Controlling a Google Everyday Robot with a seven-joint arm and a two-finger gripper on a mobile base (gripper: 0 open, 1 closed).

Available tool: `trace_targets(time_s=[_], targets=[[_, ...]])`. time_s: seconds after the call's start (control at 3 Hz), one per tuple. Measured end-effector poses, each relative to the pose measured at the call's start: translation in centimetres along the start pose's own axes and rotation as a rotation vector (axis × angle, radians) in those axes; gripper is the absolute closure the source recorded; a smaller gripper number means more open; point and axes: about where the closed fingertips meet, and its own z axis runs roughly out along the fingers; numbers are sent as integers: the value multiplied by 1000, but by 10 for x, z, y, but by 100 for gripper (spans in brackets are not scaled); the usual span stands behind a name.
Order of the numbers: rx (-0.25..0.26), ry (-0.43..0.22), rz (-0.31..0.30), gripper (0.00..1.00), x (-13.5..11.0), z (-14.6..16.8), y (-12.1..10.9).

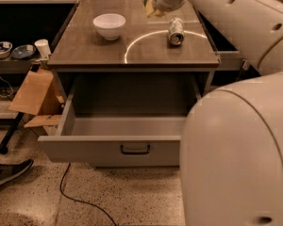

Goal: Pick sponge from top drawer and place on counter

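The top drawer (85, 150) stands pulled open below the counter (89, 48), and its inside shows nothing in it. My gripper (152, 4) is above the far middle of the counter, just left of the drink can. It holds the pale yellow sponge (148, 7) a little above the counter top. My arm comes in from the upper right and hides most of the gripper.
A silvery drink can (175, 31) lies on the counter inside the white arc. A white bowl (109, 26) stands at the far left. My white body (236, 159) fills the front right. A cardboard box (33, 95), a shoe (9, 171) and a floor cable (80, 199) are at the left.
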Motion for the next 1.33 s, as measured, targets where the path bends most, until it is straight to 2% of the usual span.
trace_targets(time_s=[0.67, 1.33], targets=[[15, -6, 20, 100, -23, 40, 45], [54, 73, 40, 100, -17, 100, 66]])
